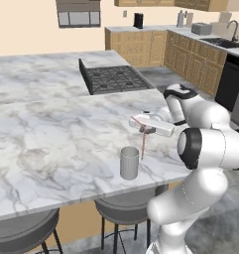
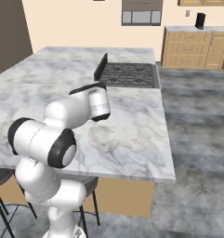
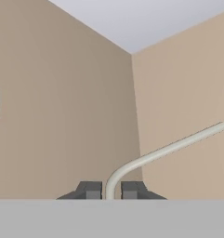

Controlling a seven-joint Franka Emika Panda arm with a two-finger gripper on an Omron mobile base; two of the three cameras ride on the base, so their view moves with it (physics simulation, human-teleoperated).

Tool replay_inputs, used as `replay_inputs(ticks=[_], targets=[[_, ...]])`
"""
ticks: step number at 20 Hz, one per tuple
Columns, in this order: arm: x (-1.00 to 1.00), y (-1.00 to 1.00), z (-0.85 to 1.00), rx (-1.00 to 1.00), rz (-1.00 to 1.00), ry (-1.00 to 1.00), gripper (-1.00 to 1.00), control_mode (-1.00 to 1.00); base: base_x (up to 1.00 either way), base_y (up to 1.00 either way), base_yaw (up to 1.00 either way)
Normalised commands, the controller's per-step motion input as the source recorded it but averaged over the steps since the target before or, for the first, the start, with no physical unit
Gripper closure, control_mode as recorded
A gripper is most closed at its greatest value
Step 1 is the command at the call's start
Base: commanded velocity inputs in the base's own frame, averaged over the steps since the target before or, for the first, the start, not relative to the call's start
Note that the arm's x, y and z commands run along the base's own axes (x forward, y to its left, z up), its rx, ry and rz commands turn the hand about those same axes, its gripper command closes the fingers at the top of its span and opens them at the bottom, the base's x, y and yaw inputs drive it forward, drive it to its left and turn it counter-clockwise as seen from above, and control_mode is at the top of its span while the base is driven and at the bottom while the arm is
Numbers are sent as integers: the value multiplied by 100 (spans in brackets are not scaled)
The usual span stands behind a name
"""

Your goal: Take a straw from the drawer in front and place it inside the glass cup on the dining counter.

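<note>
The glass cup (image 1: 129, 162), a small grey ribbed tumbler, stands upright near the front edge of the marble dining counter (image 1: 51, 144). My gripper (image 1: 145, 130) hovers just above and to the right of it, shut on the thin reddish straw (image 1: 143, 146). The straw hangs down from the fingers, and its lower end is close beside the cup's right rim, outside the cup. In the hand view the straw (image 3: 169, 148) rises from between the fingertips of my gripper (image 3: 111, 190) and bends off to the right. The drawer is out of view.
A black cooktop (image 1: 116, 78) is set into the counter behind the cup. Round stools (image 1: 22, 233) stand under the counter's front edge. Wooden wall cabinets and a sink (image 1: 225, 42) line the far right. My arm (image 2: 67, 121) hides the cup in the right base view.
</note>
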Motion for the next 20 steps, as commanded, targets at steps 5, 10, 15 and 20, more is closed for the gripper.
replay_inputs(ticks=[5, 10, 15, 20], targets=[[0, 0, -10, 0, 0, 0, 100, -100, 0, 0, 0], [0, 0, -2, 1, 0, -2, 100, -100, 0, 0, 0], [0, 0, 6, 1, 0, -7, 100, -100, 0, 0, 0], [0, 0, 26, 2, 0, -6, 100, -100, 0, 0, 0]])
